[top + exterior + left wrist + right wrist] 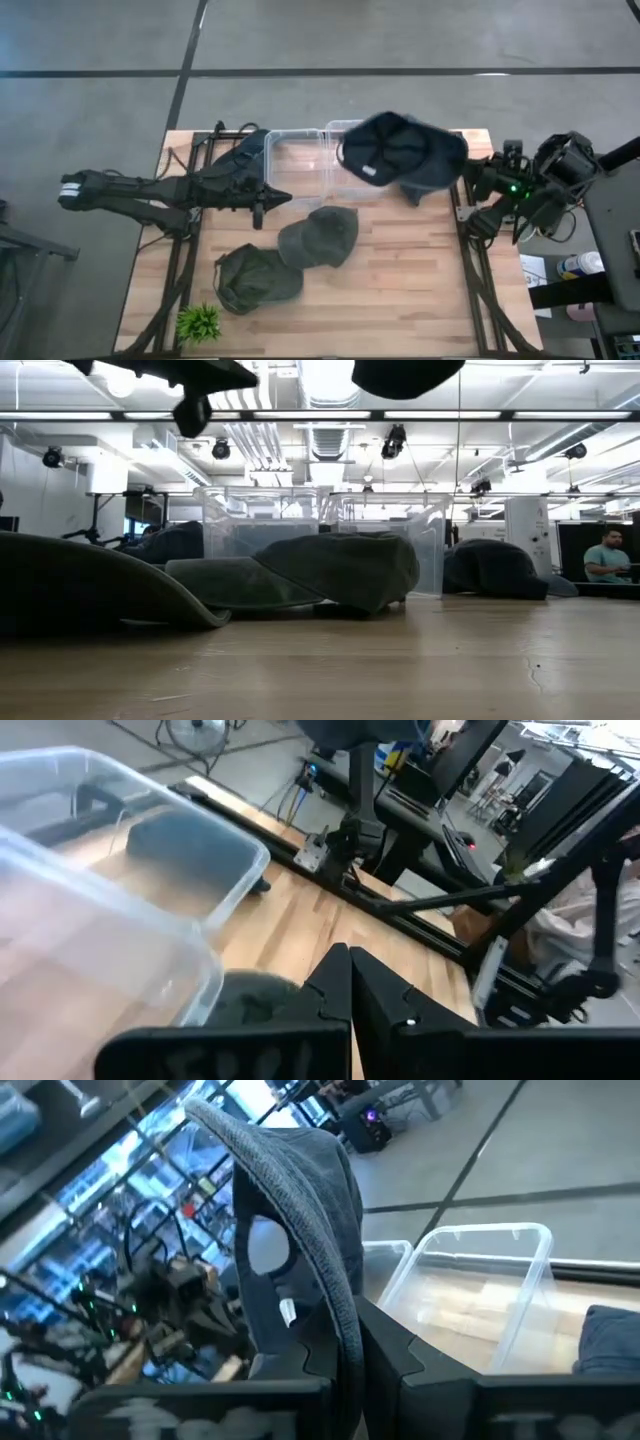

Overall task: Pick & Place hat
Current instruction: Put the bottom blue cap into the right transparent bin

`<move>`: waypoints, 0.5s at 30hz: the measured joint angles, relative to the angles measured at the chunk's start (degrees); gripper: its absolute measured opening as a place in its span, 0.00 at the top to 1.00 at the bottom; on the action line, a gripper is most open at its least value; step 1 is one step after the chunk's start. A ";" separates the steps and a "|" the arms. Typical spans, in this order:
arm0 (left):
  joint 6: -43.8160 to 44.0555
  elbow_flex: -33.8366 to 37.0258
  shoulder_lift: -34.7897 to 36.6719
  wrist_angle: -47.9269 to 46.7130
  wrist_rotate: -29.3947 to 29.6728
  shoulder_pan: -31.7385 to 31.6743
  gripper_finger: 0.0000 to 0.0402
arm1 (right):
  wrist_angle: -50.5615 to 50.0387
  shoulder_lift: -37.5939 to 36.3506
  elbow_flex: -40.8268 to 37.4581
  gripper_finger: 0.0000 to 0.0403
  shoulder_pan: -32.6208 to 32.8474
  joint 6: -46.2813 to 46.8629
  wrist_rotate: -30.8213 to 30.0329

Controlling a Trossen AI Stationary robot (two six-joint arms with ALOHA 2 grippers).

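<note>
Dark cap lifted above the clear bins

The right gripper [345, 1355], its fingertips hidden behind the brim, pinches the dark blue cap [400, 148], held inside-up over the right-hand clear bin [345, 160]. The left gripper [260, 203] moves with jaws pressed together by the left bin [295, 165]. Two green hats [290, 255] lie on the wooden table [400, 290]; a lit workshop lies beyond.
</note>
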State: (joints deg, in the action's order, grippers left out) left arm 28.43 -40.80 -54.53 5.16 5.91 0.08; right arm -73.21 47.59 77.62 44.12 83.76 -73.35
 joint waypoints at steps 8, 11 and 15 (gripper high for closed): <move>-8.69 -4.21 -14.43 16.06 5.99 -0.75 1.00 | 3.96 -0.29 -0.07 0.97 -0.92 0.48 4.13; -9.97 -8.69 -18.51 16.09 5.99 -1.79 1.00 | 4.42 -0.05 -0.09 0.97 -0.92 1.72 6.39; -11.45 -14.86 -22.01 14.41 5.98 -4.02 1.00 | 5.03 1.35 -0.15 0.97 -1.11 4.29 6.94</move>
State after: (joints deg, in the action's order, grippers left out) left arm 16.99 -55.66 -76.54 19.57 11.89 -3.95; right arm -68.18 48.94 77.47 43.00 88.05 -66.41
